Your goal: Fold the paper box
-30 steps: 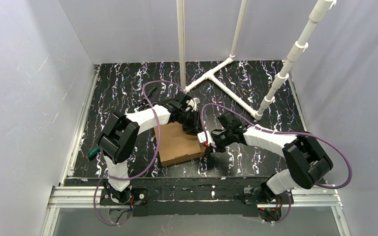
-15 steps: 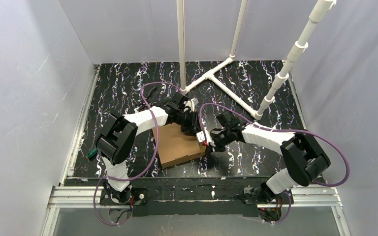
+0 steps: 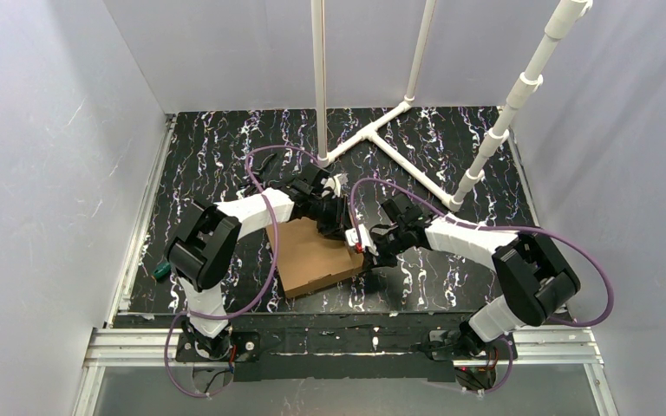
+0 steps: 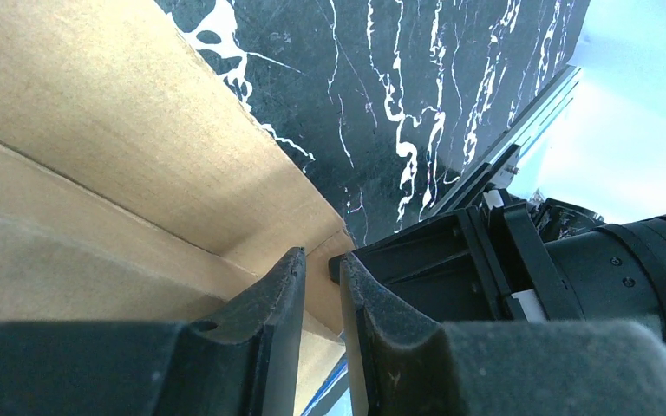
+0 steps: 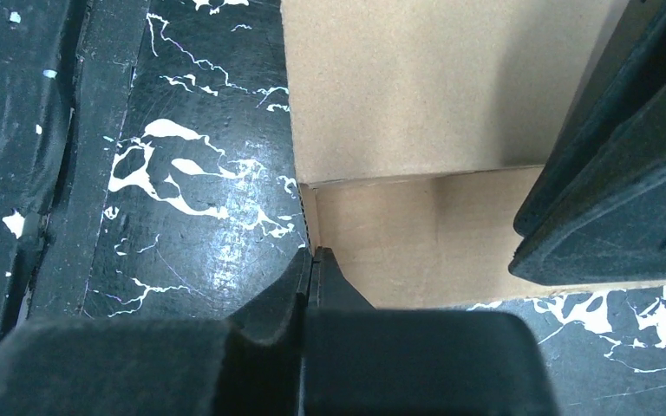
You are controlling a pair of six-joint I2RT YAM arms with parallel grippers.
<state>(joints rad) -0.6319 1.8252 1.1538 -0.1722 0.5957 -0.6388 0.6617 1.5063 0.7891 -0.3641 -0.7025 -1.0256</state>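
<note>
Top view: the paper box point(image 3: 314, 257) lies on the black marbled table point(image 3: 208, 156), a shallow brown slab. Compared with a second ago its near corner sits a little closer to the arms' bases, so it has turned slightly. The left arm point(image 3: 243, 208) has drawn its elbow very slightly further out to the left of the box, and the right arm point(image 3: 464, 238) has pulled its elbow in very slightly toward the box. The left gripper point(image 3: 336, 218) is at the box's far right corner and the right gripper point(image 3: 367, 252) is at its right edge, much as before. A small green object point(image 3: 160, 272) lies well to the left of the box, and a white pipe frame point(image 3: 381, 139) stands beyond it. Only the plain cardboard top shows, not the inside.

Left wrist view: the jaws stand a narrow slit apart and cardboard fills the slit, so the claw looks clamped on a thin wall at the box's corner. Two cardboard panels meet in a crease left of the fingers. The right arm's black end is just past the corner.

Right wrist view: the right claw is clenched, pads pressed together with nothing between them. Its tip touches the box's side at the step where the upper panel meets a lower one. The left gripper's dark finger crosses the box on the right.
</note>
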